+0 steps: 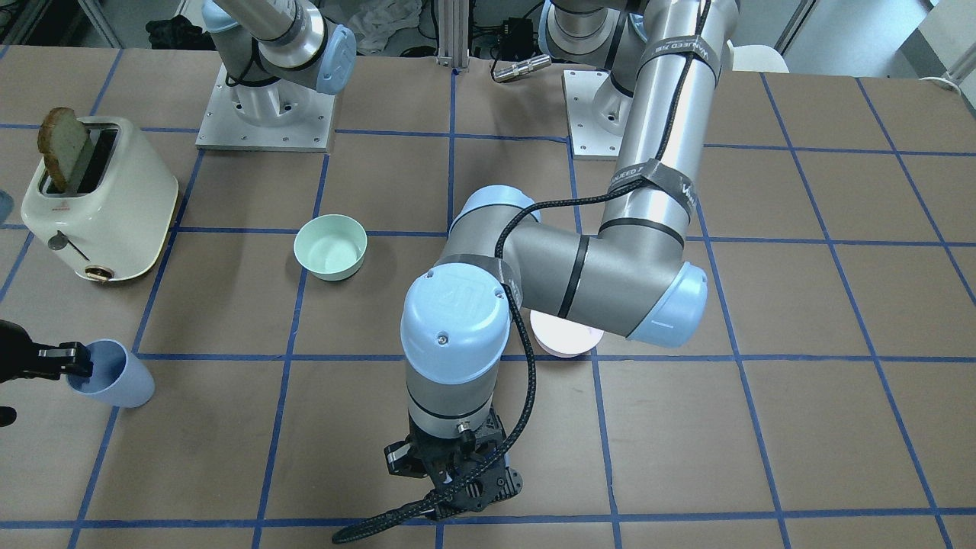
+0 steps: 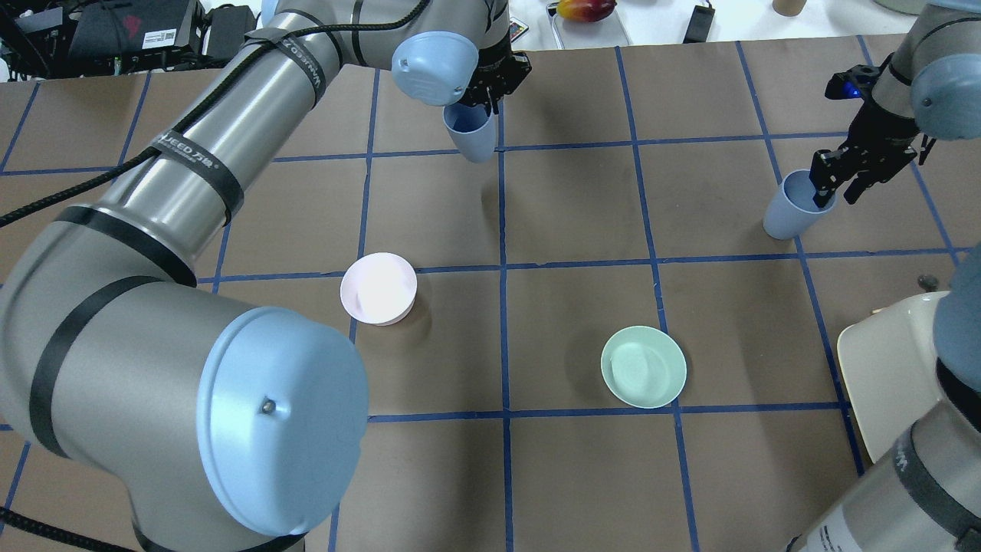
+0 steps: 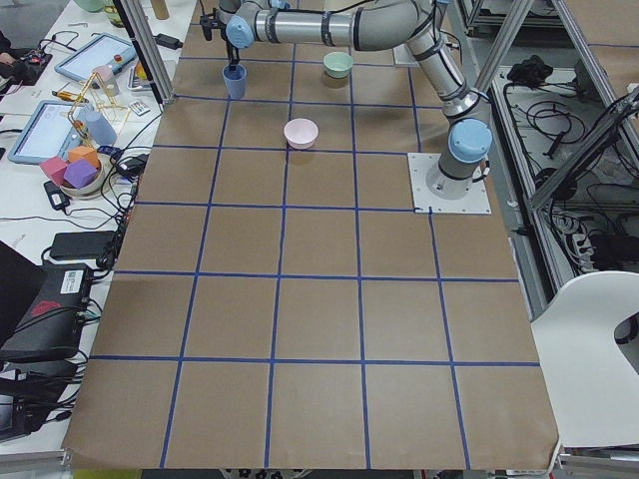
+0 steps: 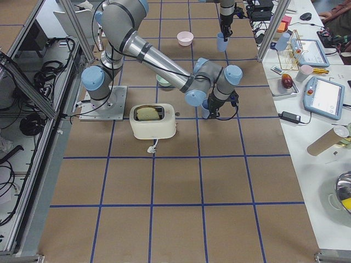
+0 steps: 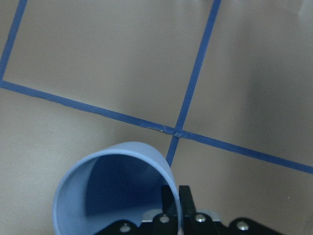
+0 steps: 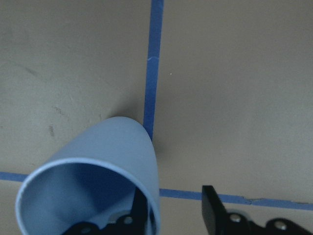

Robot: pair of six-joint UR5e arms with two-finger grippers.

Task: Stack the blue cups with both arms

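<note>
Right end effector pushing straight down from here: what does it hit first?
The right end effector straddles the blue cup's wall, jaws open. Probably its outer finger meets the table first, or the inner one the cup's floor; depth is unclear.

Robotics lab, bolted-down arms (image 1: 663, 152), blue-taped grid table (image 3: 319, 329), cables (image 3: 589, 230), tablets (image 3: 95, 58) on side bench (image 3: 25, 200)

You have off-task | pink bowl (image 2: 379, 287): robot-side of left gripper (image 2: 477, 106), slightly left | mint-green bowl (image 2: 644, 366): between left gripper and right gripper (image 2: 835, 192), robot-side | toaster (image 1: 107, 206), bread slice (image 1: 62, 149) in one slot: robot-side of right gripper | all on taped table (image 2: 582, 230)
</note>
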